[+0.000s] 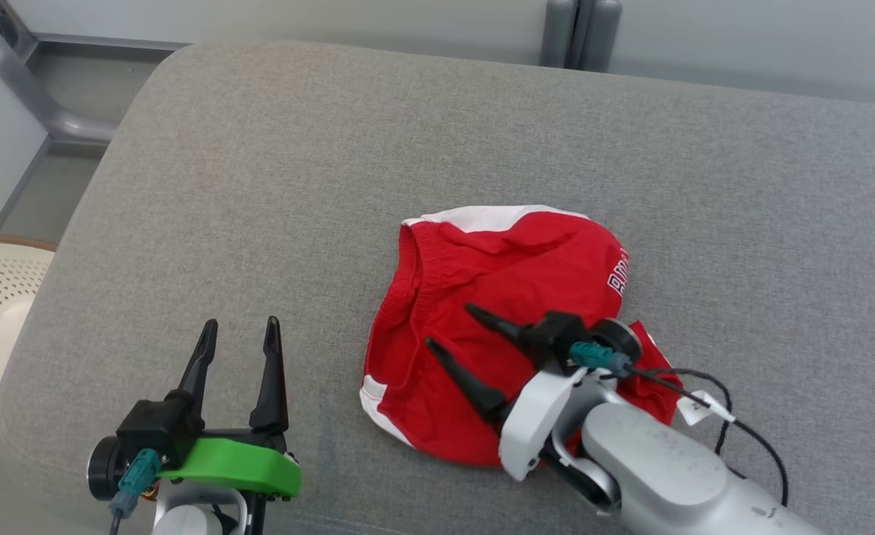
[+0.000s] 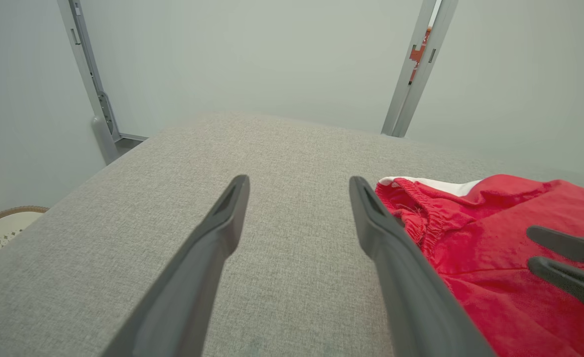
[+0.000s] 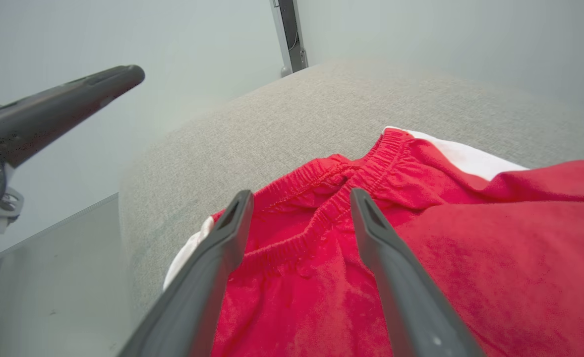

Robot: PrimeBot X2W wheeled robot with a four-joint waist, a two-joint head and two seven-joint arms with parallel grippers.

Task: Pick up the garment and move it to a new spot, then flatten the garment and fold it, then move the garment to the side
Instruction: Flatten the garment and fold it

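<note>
Red fabric with white trim, the garment [image 1: 497,327] is seen crumpled on the grey cushion [image 1: 319,163], on the cushion's near right part and close to its front edge. Its elastic waistband is turned toward the cushion's left end, and its layers are doubled over one another. The right gripper [image 1: 450,324] is poised over the garment's middle with its fingers spread apart and nothing held between them; whether the tips touch the cloth cannot be told. The left gripper [image 1: 241,322] is held above the cushion's near left part, fingers likewise apart and clear of the cloth.

Several faults can be foreseen. If the fingers are closed where they stand, only the top layer may be pinched, so that the garment is lifted as a bunch and cannot be laid flat. If the cloth is dragged toward the cushion's front edge, it may be pulled over and dropped. The black cable [image 1: 749,438] at the right wrist is looped beside the garment's right corner, and that corner may be snagged and carried along when the arm is moved.
</note>
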